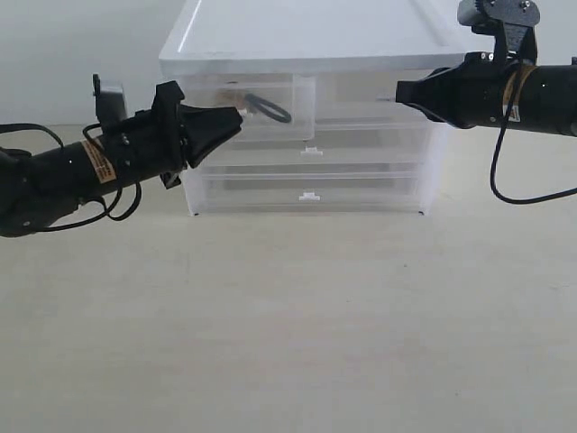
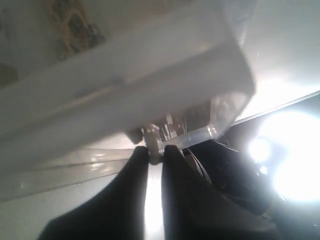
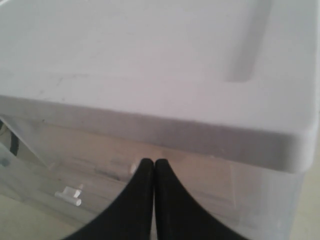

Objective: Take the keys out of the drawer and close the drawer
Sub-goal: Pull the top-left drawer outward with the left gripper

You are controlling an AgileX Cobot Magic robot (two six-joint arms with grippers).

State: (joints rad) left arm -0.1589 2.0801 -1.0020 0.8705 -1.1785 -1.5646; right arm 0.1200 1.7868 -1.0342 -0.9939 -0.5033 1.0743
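Note:
The drawer (image 1: 293, 124), the left half-width one of the translucent white chest (image 1: 306, 36), stands pulled out a little. My left gripper (image 1: 237, 115) is shut on its small white tab handle (image 2: 154, 148). The keys lie inside and show through the plastic: a black cord loop (image 1: 270, 109) in the exterior view, and gold rings with a charm (image 2: 75, 22) in the left wrist view. My right gripper (image 1: 401, 93) is shut on nothing, its tips (image 3: 153, 163) just in front of the right half-width drawer (image 3: 210, 185).
Two full-width drawers sit below, each with a white tab handle (image 1: 311, 152) (image 1: 309, 195). The chest stands at the back of a pale table (image 1: 288, 325). Cables hang from both arms.

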